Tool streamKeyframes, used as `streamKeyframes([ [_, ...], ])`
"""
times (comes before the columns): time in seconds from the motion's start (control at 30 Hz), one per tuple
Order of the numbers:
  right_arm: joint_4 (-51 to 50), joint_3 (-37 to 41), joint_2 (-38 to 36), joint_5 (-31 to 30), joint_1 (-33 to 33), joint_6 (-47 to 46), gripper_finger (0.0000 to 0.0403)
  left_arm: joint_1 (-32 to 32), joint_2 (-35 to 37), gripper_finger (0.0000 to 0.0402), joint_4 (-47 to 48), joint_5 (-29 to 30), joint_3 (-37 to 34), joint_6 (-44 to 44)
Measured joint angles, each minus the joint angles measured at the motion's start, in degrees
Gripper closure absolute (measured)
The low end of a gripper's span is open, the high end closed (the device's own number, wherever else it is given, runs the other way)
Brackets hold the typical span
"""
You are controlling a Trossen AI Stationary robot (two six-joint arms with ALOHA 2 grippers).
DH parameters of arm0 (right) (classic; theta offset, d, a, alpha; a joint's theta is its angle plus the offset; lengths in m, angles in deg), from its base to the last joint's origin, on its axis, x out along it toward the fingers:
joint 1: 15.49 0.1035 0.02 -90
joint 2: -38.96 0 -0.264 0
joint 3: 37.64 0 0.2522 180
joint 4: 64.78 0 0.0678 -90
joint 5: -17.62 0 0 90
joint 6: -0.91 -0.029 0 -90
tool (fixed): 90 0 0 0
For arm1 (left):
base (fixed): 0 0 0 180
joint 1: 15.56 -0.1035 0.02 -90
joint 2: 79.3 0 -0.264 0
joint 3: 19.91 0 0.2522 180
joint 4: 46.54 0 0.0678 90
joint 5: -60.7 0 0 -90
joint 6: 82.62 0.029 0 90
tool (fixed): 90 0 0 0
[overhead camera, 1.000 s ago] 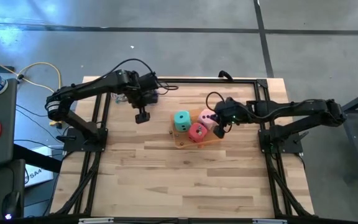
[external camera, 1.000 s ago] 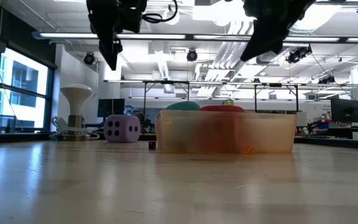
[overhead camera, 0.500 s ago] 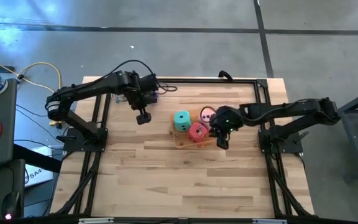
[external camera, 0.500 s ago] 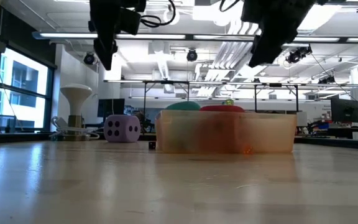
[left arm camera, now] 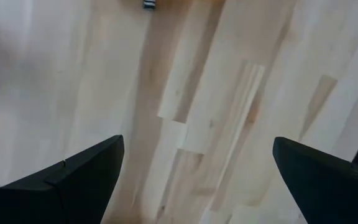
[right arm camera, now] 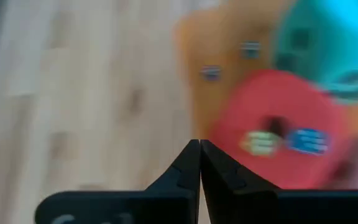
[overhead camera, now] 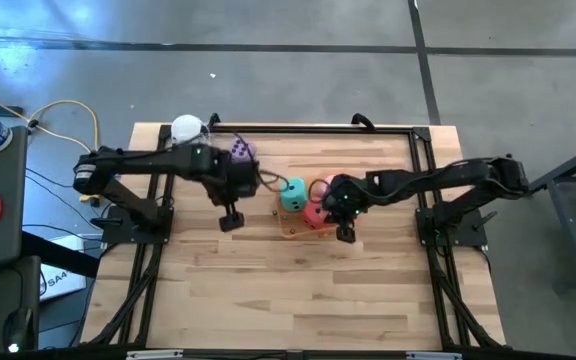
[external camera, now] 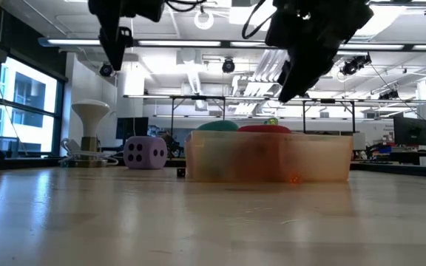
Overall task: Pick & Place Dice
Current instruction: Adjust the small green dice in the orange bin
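Observation:
The translucent orange tray [overhead camera: 294,227] holds a teal die [overhead camera: 291,195], a red die [overhead camera: 314,212] and a pink die [overhead camera: 323,187] that my right arm partly covers. A purple die [overhead camera: 241,150] rests on the table near the far edge, beside the white-topped cup [overhead camera: 186,128]. My right gripper [overhead camera: 345,233] is shut and empty, hanging above the tray's near right corner, with the red die [right arm camera: 278,124] just beyond its tips [right arm camera: 199,155]. My left gripper [overhead camera: 230,218] is open over bare wood [left arm camera: 197,124], left of the tray and nearer than the purple die [external camera: 145,152].
A black frame runs along the table's far edge [overhead camera: 308,128] and its sides. Bare wood [overhead camera: 298,290] fills the near half of the table. In the low view the tray [external camera: 268,157] stands mid-table with the cup [external camera: 89,118] far left.
My left gripper has swung toward the table's near edge, uncovering the purple die and the cup. My right gripper has sunk and moved toward the near edge, off the pink die and over the tray's near right corner, and has tipped. The dice have stayed put.

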Motion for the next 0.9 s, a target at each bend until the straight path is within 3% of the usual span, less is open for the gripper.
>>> streamKeyframes([
  [0.1, -0.08, 0.00, 0.00, -3.77, -1.82, 0.96, 0.0400, 3.60, 0.00, 0.0002, 0.02, 3.39, 0.00, -3.06],
  [0.23, -0.30, 0.01, 0.00, -1.73, -4.09, 1.22, 0.0401, 6.67, 0.00, 0.0002, 0.03, 6.71, 0.00, -5.35],
  [0.43, -0.28, 0.01, 0.00, 3.78, -3.84, 2.19, 0.0401, 8.33, 0.00, 0.0002, 0.02, 6.84, 0.00, -5.93],
  [0.9, 0.96, 0.07, 5.08, 6.27, -5.12, 4.08, 0.0401, 8.28, -0.04, 0.0002, -0.99, 8.42, 0.00, -5.91],
])
